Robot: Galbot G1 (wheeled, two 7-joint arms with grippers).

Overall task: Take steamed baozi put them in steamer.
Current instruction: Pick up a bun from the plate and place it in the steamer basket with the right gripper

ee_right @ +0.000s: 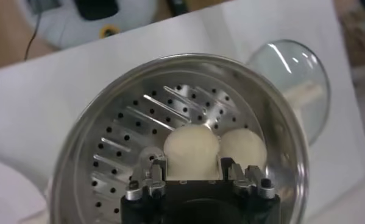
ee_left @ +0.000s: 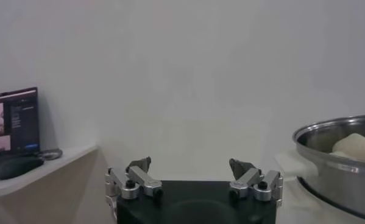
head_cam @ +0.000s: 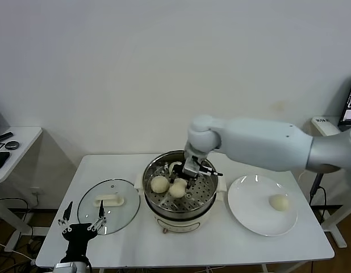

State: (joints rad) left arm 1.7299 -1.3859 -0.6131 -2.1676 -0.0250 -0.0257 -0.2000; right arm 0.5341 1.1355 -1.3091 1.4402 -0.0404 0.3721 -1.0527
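Steamer [head_cam: 164,219]: round, shiny stainless-steel pot with a perforated tray, sitting mid-bench on a cream base. Right gripper [ee_right: 193,172] is reaching into it, its fingers [ee_right: 155,173] pinching one smooth, pale dough baozi [ee_right: 190,149] over the tray. A second baozi [ee_right: 243,148] is lying just beside the held one, inside the steamer. One more baozi [head_cam: 279,202] is resting on the flat glossy white plate [head_cam: 249,219], right of the steamer. Domed glass lid [head_cam: 127,213] is lying left of the steamer. Left gripper [head_cam: 82,218] is idling near the lid, fingers spread wide.
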